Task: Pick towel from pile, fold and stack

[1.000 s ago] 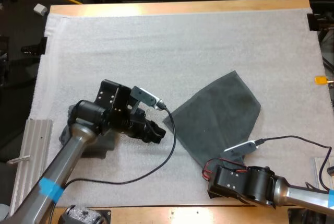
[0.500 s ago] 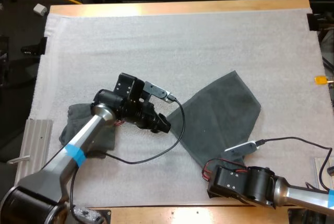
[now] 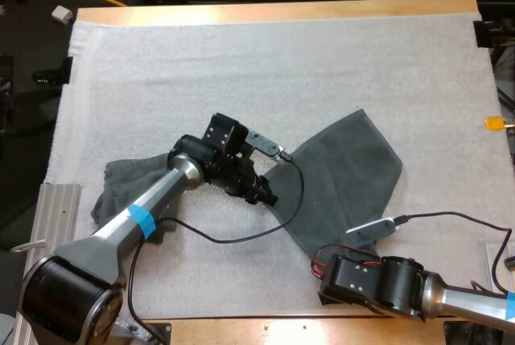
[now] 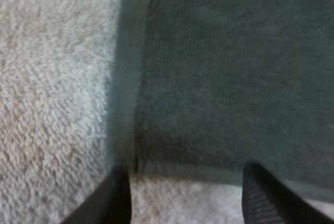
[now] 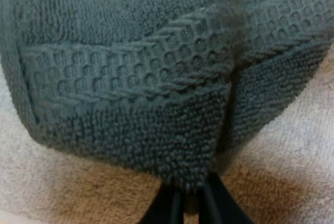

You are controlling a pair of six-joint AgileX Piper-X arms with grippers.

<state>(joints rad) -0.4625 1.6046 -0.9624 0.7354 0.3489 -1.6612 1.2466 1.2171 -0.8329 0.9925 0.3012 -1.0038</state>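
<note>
A dark grey-green towel (image 3: 342, 180) lies spread on the white mat, right of centre. My left gripper (image 3: 268, 197) is at the towel's left corner; its fingers (image 4: 117, 198) stand apart and clear of the towel's hemmed corner (image 4: 209, 88), just short of it. My right gripper (image 3: 326, 295) is at the towel's near tip, its fingers (image 5: 169, 203) pinched on the folded end of the towel (image 5: 156, 104). A second, crumpled towel (image 3: 129, 192) lies at the left, partly under my left arm.
A ribbed metal rail (image 3: 48, 232) lies along the mat's left edge. The white mat (image 3: 265, 71) stretches bare toward the far side. The table's wooden front edge (image 3: 265, 330) runs close by my right gripper.
My left gripper has travelled right, from beside the crumpled towel to the spread towel's left corner. The right gripper and the spread towel have stayed put.
</note>
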